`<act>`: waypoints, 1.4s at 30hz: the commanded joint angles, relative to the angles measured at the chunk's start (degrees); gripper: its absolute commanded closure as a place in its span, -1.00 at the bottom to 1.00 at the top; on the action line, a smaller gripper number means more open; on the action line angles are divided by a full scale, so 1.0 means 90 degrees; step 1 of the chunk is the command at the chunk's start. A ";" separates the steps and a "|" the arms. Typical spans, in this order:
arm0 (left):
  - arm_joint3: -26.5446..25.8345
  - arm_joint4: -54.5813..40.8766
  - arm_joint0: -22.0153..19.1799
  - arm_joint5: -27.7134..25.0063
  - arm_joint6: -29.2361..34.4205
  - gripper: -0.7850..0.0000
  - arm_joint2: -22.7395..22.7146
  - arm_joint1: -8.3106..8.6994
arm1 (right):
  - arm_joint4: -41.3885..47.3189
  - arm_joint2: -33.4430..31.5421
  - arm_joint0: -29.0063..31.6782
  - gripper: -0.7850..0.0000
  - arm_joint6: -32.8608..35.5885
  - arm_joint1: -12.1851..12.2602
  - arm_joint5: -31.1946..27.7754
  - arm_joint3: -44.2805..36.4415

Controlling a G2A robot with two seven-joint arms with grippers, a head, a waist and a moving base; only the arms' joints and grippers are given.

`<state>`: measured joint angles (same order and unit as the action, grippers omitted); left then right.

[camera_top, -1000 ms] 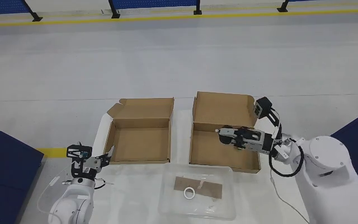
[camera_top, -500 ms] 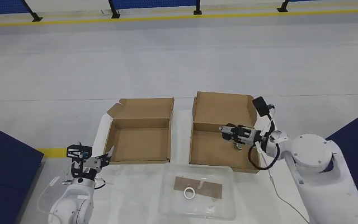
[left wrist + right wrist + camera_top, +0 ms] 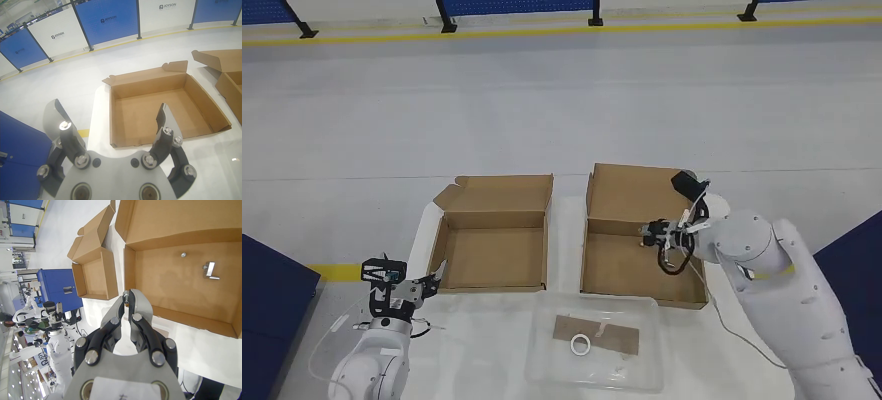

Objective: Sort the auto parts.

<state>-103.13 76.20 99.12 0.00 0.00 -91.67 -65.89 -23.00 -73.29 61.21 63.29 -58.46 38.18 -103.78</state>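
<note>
My right gripper (image 3: 127, 297) (image 3: 646, 233) is shut on a small metal bolt (image 3: 126, 298), held over the back middle part of the right cardboard box (image 3: 170, 289) (image 3: 620, 272). Inside that box lie an L-shaped metal bracket (image 3: 210, 271) and a small round nut (image 3: 183, 255). The left cardboard box (image 3: 492, 255) (image 3: 151, 113) is empty. My left gripper (image 3: 109, 106) (image 3: 424, 284) is open with nothing between its fingers, raised at the table's left front corner, short of the left box.
A clear plastic tray (image 3: 644, 306) stands at the table's front middle, holding a white ring (image 3: 580, 345) and a flat cardboard piece (image 3: 604, 333). Both boxes have lids folded open at the back. A blue cabinet (image 3: 19, 144) stands left of the table.
The right arm has swung its forearm inward over the right box, with the gripper shifting slightly rightward above the box floor. The left arm has not moved.
</note>
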 commanded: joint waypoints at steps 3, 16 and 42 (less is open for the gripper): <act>0.0000 0.0000 0.0000 0.0000 0.0000 -1.00 0.0000 0.0000 | -0.0051 0.0016 0.0035 1.00 -0.0095 0.0000 -0.0011 0.0053; 0.0000 0.0000 0.0000 0.0000 0.0000 -1.00 0.0000 0.0000 | -0.0629 0.2177 -0.1552 1.00 -0.0280 -0.0359 0.0594 0.2455; 0.0000 0.0000 0.0000 0.0000 0.0000 -1.00 0.0000 0.0000 | -0.0287 0.3380 -0.2364 1.00 -0.0728 -0.0889 0.0630 0.4375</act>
<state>-103.13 76.20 99.12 0.00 0.00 -91.67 -65.89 -25.79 -43.23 40.31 56.83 -66.18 44.03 -65.33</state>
